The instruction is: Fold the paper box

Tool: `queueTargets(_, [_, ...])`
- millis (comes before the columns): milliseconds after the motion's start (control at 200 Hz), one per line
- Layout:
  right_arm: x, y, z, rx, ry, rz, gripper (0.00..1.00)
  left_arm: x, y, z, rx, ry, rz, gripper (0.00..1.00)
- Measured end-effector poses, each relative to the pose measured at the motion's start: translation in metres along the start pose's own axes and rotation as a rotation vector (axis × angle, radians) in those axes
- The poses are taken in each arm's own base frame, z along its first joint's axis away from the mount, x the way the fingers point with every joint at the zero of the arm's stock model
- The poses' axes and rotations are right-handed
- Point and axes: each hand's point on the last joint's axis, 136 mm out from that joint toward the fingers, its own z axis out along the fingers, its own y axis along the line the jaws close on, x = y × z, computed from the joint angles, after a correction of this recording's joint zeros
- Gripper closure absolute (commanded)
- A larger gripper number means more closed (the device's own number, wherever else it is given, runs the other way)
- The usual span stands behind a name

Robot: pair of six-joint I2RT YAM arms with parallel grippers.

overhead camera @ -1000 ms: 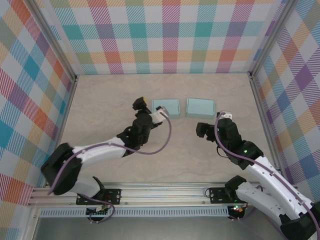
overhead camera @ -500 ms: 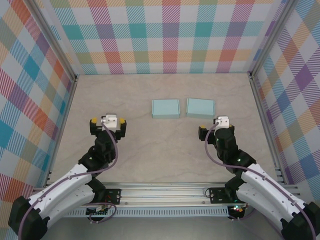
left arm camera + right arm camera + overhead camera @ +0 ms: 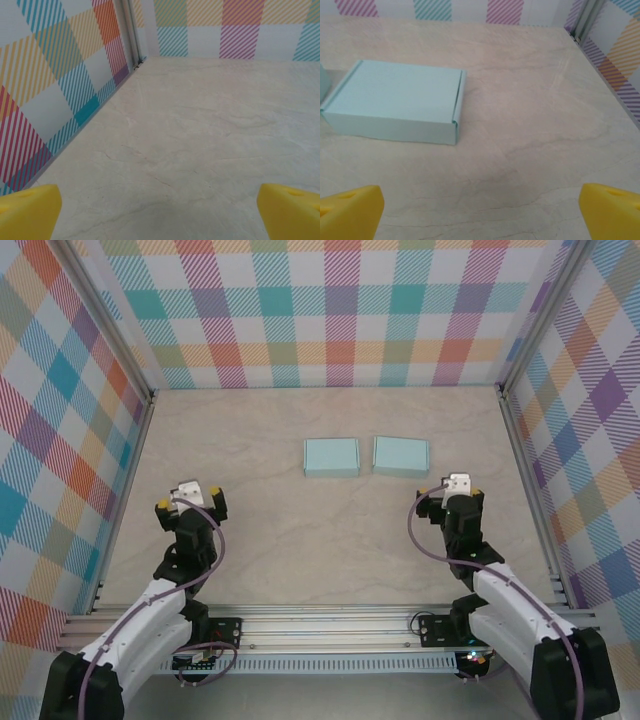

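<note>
Two closed light-blue paper boxes lie side by side at the middle of the table, the left box (image 3: 331, 457) and the right box (image 3: 401, 455). My left gripper (image 3: 189, 497) hovers near the left wall, well away from both, open with nothing between its yellow fingertips (image 3: 27, 212). Just in front of the right box and slightly to its right, my right gripper (image 3: 451, 488) is open and holds nothing. In the right wrist view the right box (image 3: 395, 100) lies ahead and to the left of the open gripper (image 3: 480, 212). In the left wrist view my left gripper (image 3: 160, 215) faces bare table.
Plaid walls enclose the table on three sides, with metal posts (image 3: 140, 435) at the corners. A corner post (image 3: 131, 35) stands ahead in the left wrist view. The aluminium rail (image 3: 330, 625) with the arm bases runs along the near edge.
My left arm has drawn back from the left box and swung to the left side of the table. The right arm has pulled back slightly to the right. Both boxes stay put.
</note>
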Motion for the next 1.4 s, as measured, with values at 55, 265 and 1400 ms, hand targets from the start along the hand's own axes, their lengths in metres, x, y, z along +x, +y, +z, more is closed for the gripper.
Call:
queueTargets(55, [0.000, -0.004, 0.004, 0.005, 0.000, 0.008, 0.00, 0.006, 0.004, 0.004, -0.004, 0.005, -0.018, 0.00])
queueTargets(265, [-0.009, -0.009, 0.016, -0.021, -0.048, 0.034, 0.00, 0.021, 0.007, 0.021, 0.017, 0.028, -0.064, 0.00])
queueTargets(1400, [0.009, 0.016, 0.071, -0.240, -0.044, 0.065, 0.00, 0.031, -0.051, 0.063, 0.229, 0.056, 0.059, 0.00])
